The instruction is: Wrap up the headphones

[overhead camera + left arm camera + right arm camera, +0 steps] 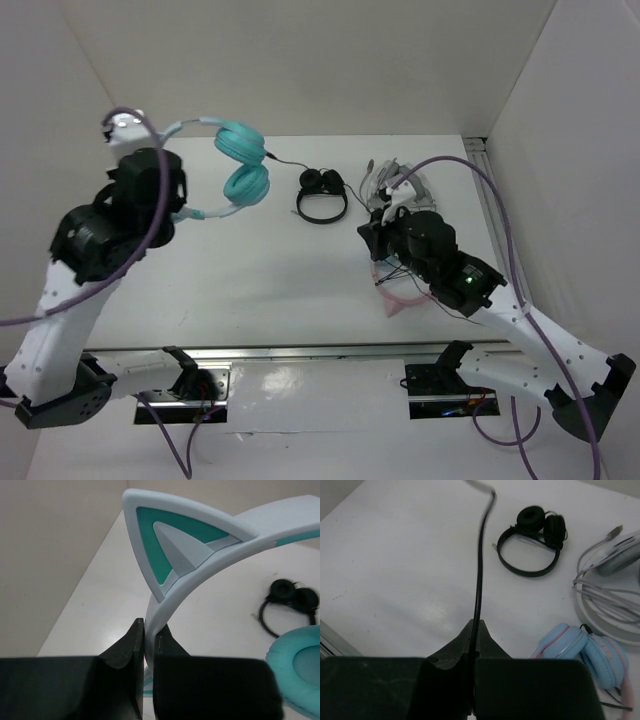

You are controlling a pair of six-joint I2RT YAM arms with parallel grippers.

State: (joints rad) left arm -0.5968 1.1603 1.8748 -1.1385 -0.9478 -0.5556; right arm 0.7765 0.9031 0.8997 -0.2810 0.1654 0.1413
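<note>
The left gripper pinches the headphones by the band, aloft far-left — the right gripper nips the cable tight, probably for winding.

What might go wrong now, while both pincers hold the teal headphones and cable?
The left pincer clamps only the thin headband, so the headphones may swing or slip. The right pincer grips the thin black cable; a hard pull might strain it. The cable could catch the small black headphones.
</note>
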